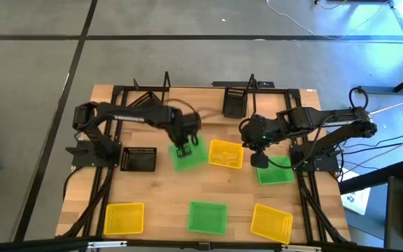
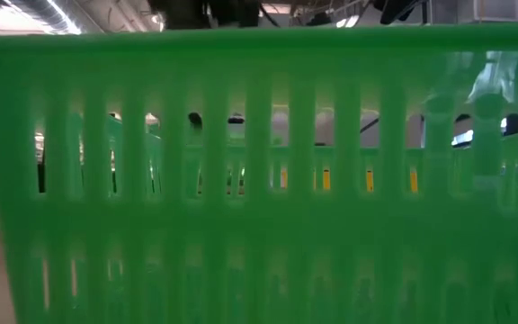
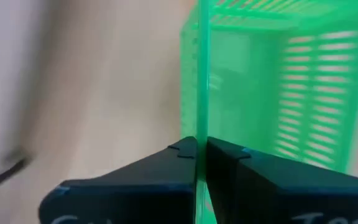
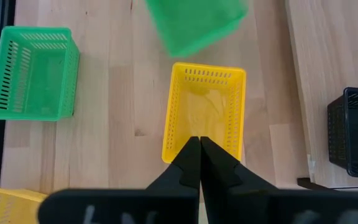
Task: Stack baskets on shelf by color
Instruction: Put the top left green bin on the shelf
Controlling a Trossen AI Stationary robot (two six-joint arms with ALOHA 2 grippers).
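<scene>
Left gripper [image 1: 183,149] is clamped on the thin side wall of a green plastic mesh basket [image 1: 187,155], mid-table, just left of centre; the left wrist view shows both fingers [image 3: 135,180] pinching that wall edge-on. Whether the basket is lifted or on the wood is hard to say from above; the blur in the right wrist view hints it is in the air.

Right gripper [image 1: 260,158] hangs just right of a yellow plastic mesh basket [image 1: 226,154] at table centre, over the near edge of a second green basket [image 1: 276,171]. Its fingers are pressed together with nothing between them.

Handling, as a guess: these trays look very light, stiff enough but with thin slotted walls that flex, smooth plastic so likely to swing or slip from a one-wall pinch. Best hold is mid-length on a long wall, finger inside, finger outside.

Other baskets: yellow ones at front left [image 1: 124,218] and front right [image 1: 271,222], a green one front centre [image 1: 208,216], black ones at left [image 1: 138,159] and at the back [image 1: 234,103].

Room: open wood between the middle row and front row. The black bar framing [image 1: 145,89] along the back edge and the arm bases at both sides narrow the path. The two grippers are near each other across the yellow basket, so collision is the risk.
</scene>
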